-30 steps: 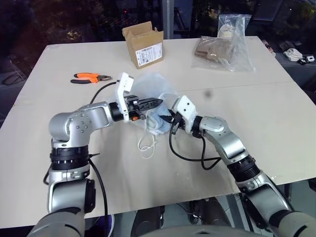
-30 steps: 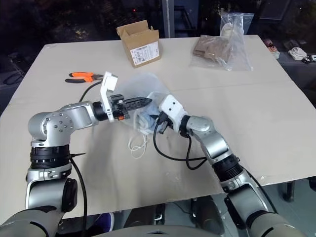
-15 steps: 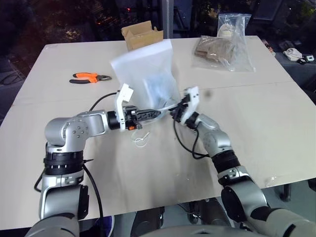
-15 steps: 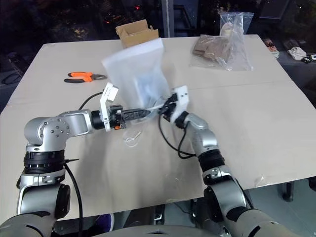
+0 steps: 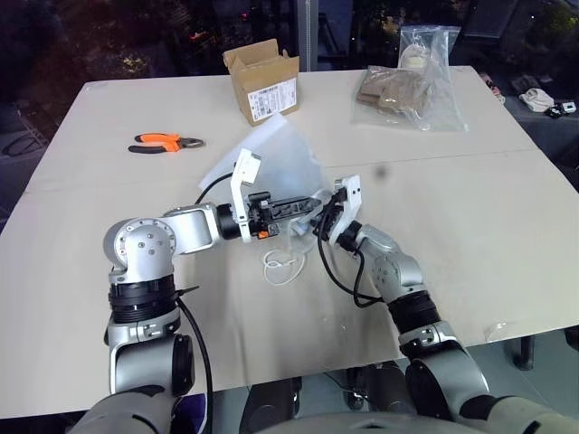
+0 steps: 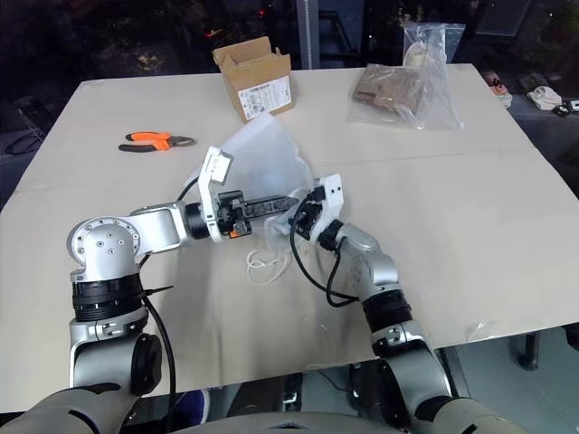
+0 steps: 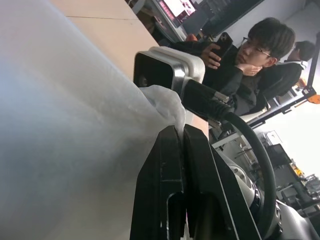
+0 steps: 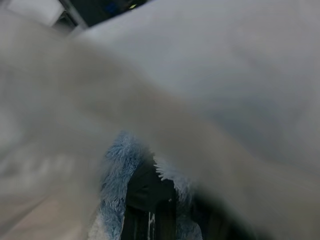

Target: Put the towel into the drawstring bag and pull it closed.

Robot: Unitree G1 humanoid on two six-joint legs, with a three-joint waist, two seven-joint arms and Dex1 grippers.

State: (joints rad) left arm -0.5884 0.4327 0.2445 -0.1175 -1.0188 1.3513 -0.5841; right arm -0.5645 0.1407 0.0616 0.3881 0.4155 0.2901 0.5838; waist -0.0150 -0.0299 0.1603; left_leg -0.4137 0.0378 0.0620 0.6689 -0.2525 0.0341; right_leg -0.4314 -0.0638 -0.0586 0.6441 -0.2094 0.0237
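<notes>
The white, semi-transparent drawstring bag stands tilted up off the table between my two grippers, its closed end pointing away. My left gripper reaches in level from the left and is shut on a fold of the bag's edge. The right gripper comes from the right, right beside it at the bag's mouth. In the right wrist view the fluffy blue towel wraps around the dark fingers under the white fabric. The bag's thin white cord lies looped on the table just below.
An open cardboard box stands at the back behind the bag. Orange pliers lie back left. Clear plastic bags of tan items lie back right. A person sits beyond the table in the left wrist view.
Half a second ago the bag was swung up high over the table; it has now dropped lower and tilts away. My right wrist has rolled, and both grippers stay at the bag's mouth.
</notes>
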